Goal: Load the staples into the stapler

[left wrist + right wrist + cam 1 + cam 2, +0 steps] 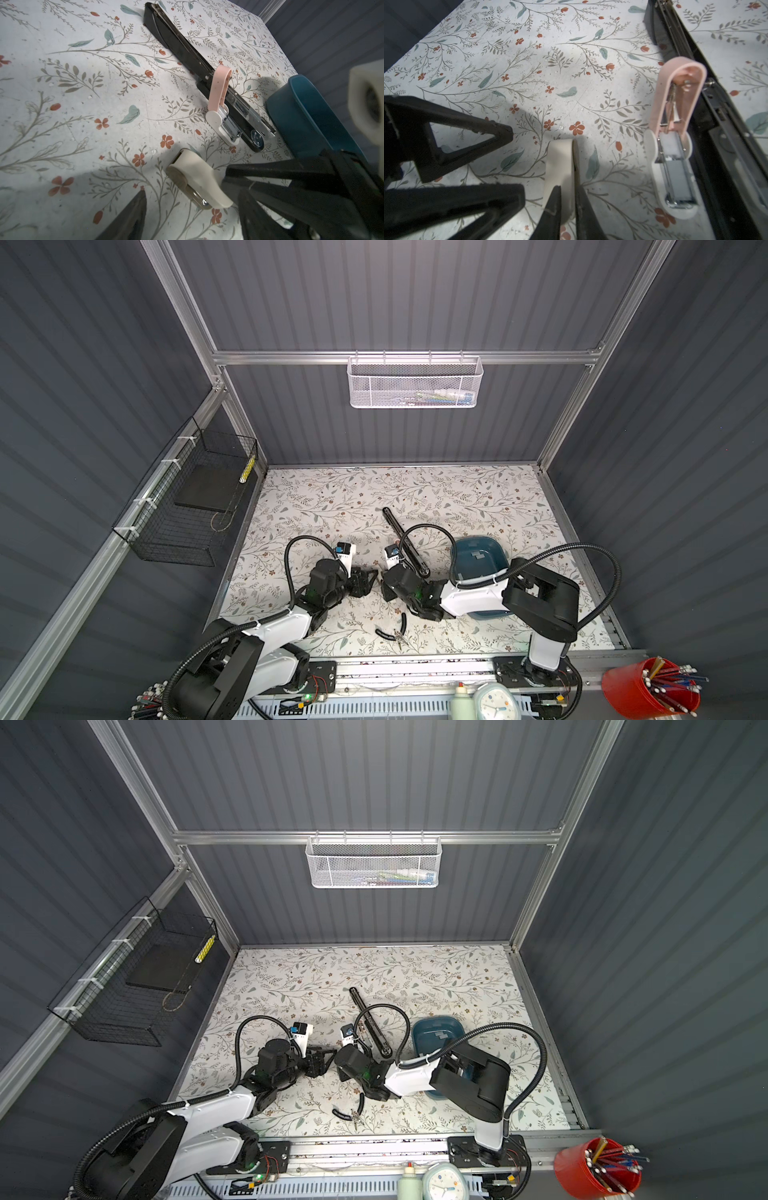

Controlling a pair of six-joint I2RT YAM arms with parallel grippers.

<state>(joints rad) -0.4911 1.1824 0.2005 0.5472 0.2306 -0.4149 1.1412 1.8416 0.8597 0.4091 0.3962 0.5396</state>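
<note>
The black stapler (pixel 392 522) is long and narrow. It lies opened flat near the table centre, and in both top views it runs from 11 o'clock to 5 o'clock. The staples (pixel 477 556), a few small silver-grey strips, lie flat inside the blue tub (pixel 478 537), at 3 o'clock from the stapler's near end.

On the floral counter (pixel 72 104) lies a long black stapler (pixel 182 54), with an opened pink-and-white stapler (pixel 217 97) right alongside it, a blue tub (pixel 307 118) beside it and a cream object (pixel 195 174) nearby.
</note>
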